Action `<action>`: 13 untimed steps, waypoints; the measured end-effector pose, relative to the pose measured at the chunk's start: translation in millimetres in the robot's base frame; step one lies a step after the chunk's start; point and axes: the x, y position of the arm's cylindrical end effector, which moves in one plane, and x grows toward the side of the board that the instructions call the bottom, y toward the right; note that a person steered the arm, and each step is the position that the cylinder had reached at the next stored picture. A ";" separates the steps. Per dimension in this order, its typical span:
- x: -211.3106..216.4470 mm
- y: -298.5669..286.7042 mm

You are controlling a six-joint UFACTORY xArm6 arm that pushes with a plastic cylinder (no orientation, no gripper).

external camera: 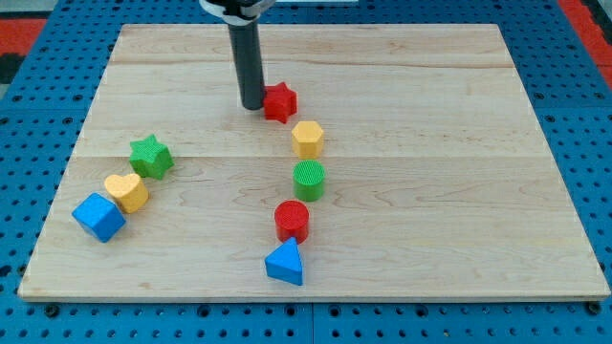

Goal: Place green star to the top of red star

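A pale wooden board [459, 143] with visible plank seams fills most of the view, lying on a blue perforated base [583, 124] that frames it on all sides. The straight dark rod [248, 62] comes down from the view's top, and my tip [251, 106] rests on the board just beside the left edge of the red star-shaped block [279, 101], so close that I cannot tell whether they touch; the rod carries nothing and has no jaws, so it grasps no block. Below the red star, a loose column runs toward the view's bottom: the yellow hexagonal block [308, 139], then the green ribbed cylinder [309, 179], then the red cylinder [292, 220], and last the blue triangular block [285, 263], which sits just under the red cylinder and near the board's bottom edge. The green star-shaped block [151, 157], the one named in the task, lies well apart from the red star, toward the view's left and lower on the board. Just below and to the left of it sits the yellow heart-shaped block [127, 191], and touching that on its lower left is the blue cube [98, 217], close to the board's left edge.
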 end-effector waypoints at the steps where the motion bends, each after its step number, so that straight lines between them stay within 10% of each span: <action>1: 5.8 30.3; 3: 12.2 -37.5; 5: 123.4 -57.2; 10: 93.2 -213.3; 13: 88.3 -123.6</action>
